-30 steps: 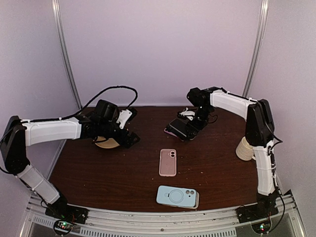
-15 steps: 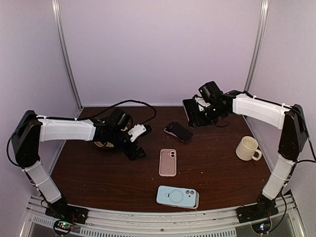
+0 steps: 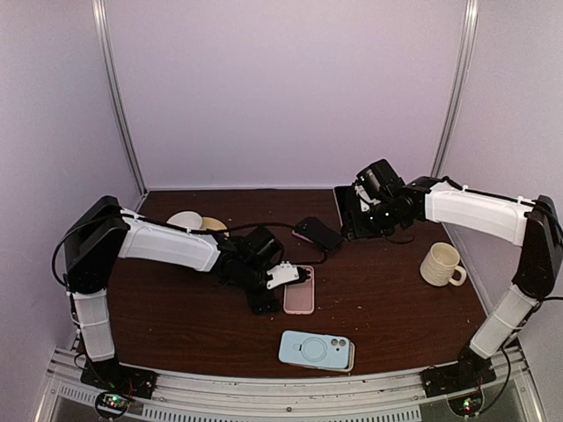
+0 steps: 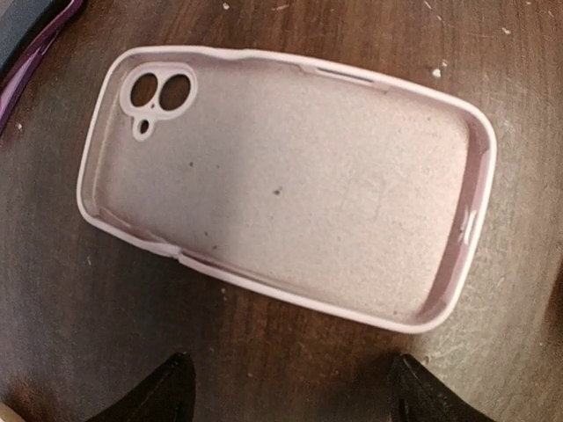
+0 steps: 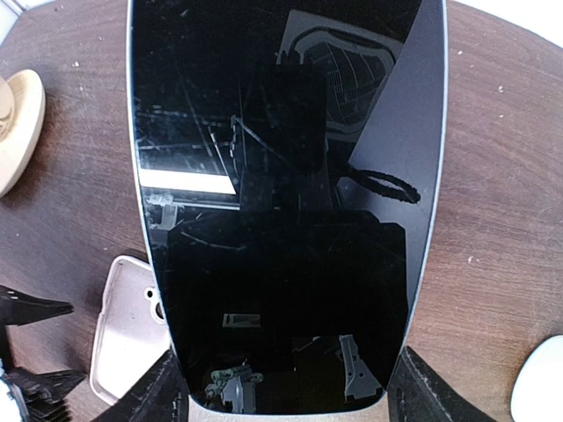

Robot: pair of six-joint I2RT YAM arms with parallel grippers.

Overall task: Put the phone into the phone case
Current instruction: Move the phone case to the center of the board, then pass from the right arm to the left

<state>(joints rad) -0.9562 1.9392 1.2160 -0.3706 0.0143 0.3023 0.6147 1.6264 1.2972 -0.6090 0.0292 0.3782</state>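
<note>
Pink phone case [image 3: 299, 290] flat near the middle of the table [image 3: 176, 308], hollow side up, camera cut-out at the end toward the far edge. Speckled with dust inside, as seen from the left wrist [image 4: 281, 185].

Left gripper [image 3: 274, 290] low beside the phone case's left long side, jaws released and wide. Fingertips [image 4: 171, 391] just short of that edge, apart from it, nothing between them.

Phone [image 3: 343, 211] off the wood, over the far right part of the table, grasped across its width by the right gripper [image 3: 359, 215]. Glossy black screen [image 5: 281, 176] toward the wrist camera, only reflections on it, fingertips [image 5: 167, 396] flanking its lower end.

Elsewhere on the table:
- Dark case with a purple rim [image 3: 317, 233] between the two grippers.
- Pale blue case [image 3: 317, 350] at the near edge, ring mark on its back.
- Cream mug [image 3: 442, 264] by the right edge.
- Cream disc [image 3: 195, 221] toward the far left corner.
</note>
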